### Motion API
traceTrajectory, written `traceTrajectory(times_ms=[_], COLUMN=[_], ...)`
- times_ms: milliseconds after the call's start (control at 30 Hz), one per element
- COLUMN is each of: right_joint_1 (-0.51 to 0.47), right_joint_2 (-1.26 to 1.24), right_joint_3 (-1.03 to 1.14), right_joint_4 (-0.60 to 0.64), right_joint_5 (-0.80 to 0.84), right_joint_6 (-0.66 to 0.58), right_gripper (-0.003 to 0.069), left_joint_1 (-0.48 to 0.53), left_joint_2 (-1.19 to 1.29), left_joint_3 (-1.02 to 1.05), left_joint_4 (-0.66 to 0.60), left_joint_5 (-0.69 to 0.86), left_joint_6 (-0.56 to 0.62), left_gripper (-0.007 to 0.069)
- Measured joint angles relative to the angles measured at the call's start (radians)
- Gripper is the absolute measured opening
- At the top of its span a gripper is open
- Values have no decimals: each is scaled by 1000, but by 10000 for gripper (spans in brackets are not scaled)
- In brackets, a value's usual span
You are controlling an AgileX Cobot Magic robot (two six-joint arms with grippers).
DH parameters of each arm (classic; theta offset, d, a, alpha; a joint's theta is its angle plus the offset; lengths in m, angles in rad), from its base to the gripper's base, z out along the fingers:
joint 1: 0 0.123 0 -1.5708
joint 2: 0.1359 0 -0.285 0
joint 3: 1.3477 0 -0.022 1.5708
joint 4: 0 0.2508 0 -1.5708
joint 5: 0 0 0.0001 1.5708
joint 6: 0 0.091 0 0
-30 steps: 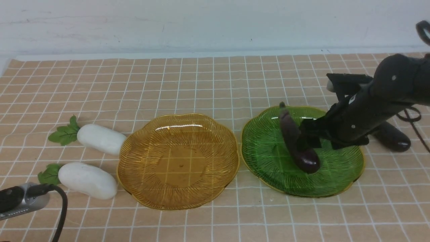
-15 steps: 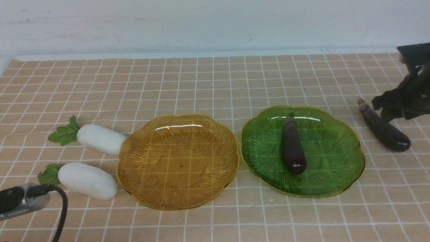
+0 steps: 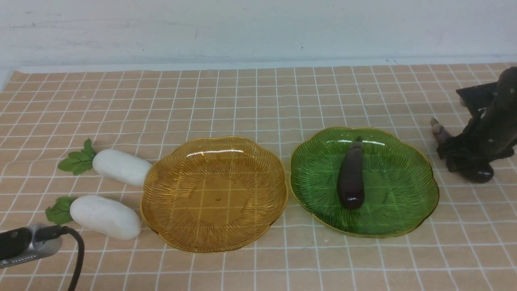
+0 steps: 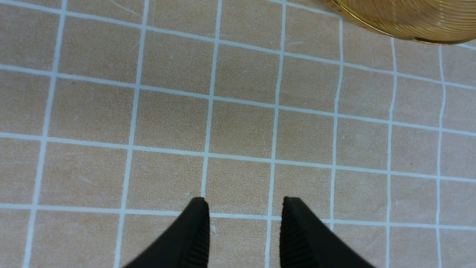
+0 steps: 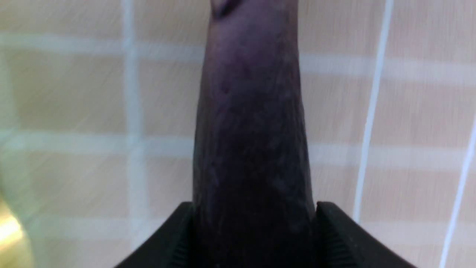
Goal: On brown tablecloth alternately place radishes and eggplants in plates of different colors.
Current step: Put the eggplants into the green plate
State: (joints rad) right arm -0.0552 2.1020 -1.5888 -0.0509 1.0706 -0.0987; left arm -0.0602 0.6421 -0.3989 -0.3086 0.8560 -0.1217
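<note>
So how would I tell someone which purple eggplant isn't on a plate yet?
Find the translucent green ribbed plate on the tan checked tablecloth. Just right of it, on the cloth, lies a slender dark purple eggplant with the right arm's black claw closed around it. Its twin eggplant lies inside that plate, with nothing holding it.

Left of the amber plate (image 3: 214,194), the left arm (image 3: 24,244) is silver-grey and black with a thick black cable (image 3: 77,258). The left gripper (image 4: 243,203) has black, tapered, ribbed fingers (image 4: 193,238). The right arm (image 3: 490,121) is black.

Left hand (image 4: 244,201) spread open, brown tablecloth (image 4: 241,126) beneath, amber plate (image 4: 409,22) rim nearby
</note>
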Motion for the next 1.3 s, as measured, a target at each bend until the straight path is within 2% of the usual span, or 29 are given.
traceTrajectory(times_ms=[100,300,433,600,800,967,1033,1233,1300], right_joint_1=[0,21,78,168,245,250,250,250,250], right_joint_2=[-38,-132,-154,-139,-92,-85,-85,-108,-157], right_joint_3=[-52,-18,35,69,72,59,41,16,30], right_joint_4=[98,339,412,395,308,270,257,227,227], right_joint_5=[110,141,150,133,41,76,123,145,148], right_joint_6=[7,-2,-12,-5,55,113,114,108,99], right_gripper=[366,366,366,366,381,616,665,687,659], left_joint_1=[0,0,0,0,0,0,0,0,0], left_joint_2=[0,0,0,0,0,11,39,196,284], left_joint_3=[0,0,0,0,0,-10,-37,-172,-219], left_joint_4=[0,0,0,0,0,1,8,95,142], left_joint_5=[0,-1,-2,-20,-30,-52,-50,-53,-61], left_joint_6=[0,-5,-26,-56,-79,-85,-97,-124,-171], left_gripper=[253,253,253,253,255,310,337,423,455])
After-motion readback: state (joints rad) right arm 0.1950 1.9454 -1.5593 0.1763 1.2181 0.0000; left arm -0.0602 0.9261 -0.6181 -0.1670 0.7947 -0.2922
